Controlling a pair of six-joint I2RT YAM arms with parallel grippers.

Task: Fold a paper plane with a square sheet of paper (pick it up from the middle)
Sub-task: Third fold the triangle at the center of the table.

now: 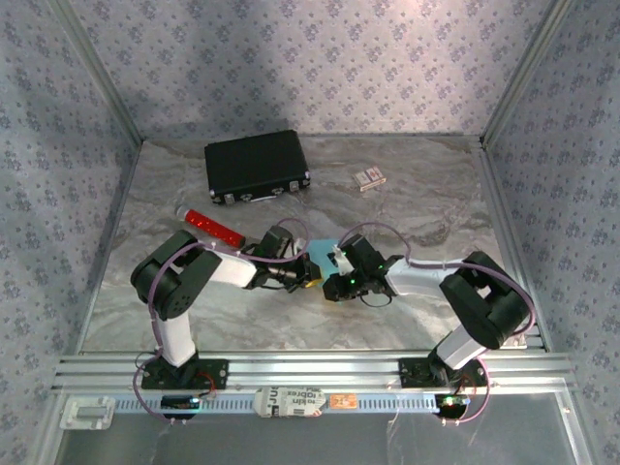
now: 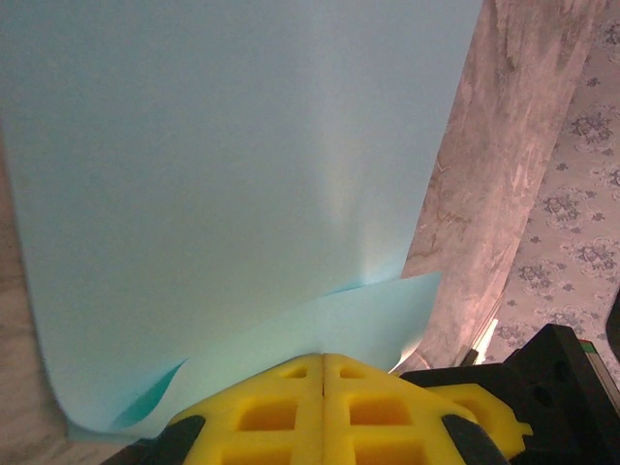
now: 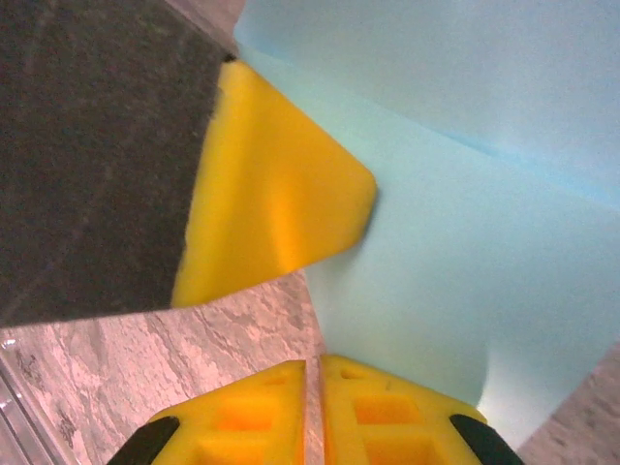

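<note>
We see left claw (image 2: 323,363) pinching square sheet of paper (image 2: 223,174), sheet stretching ahead mid-desk; right claw (image 3: 315,370) near-closed alongside, hold unclear.

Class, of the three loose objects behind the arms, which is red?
The tube lying beside the left arm; the case is black, the small box pale and patterned.
</note>
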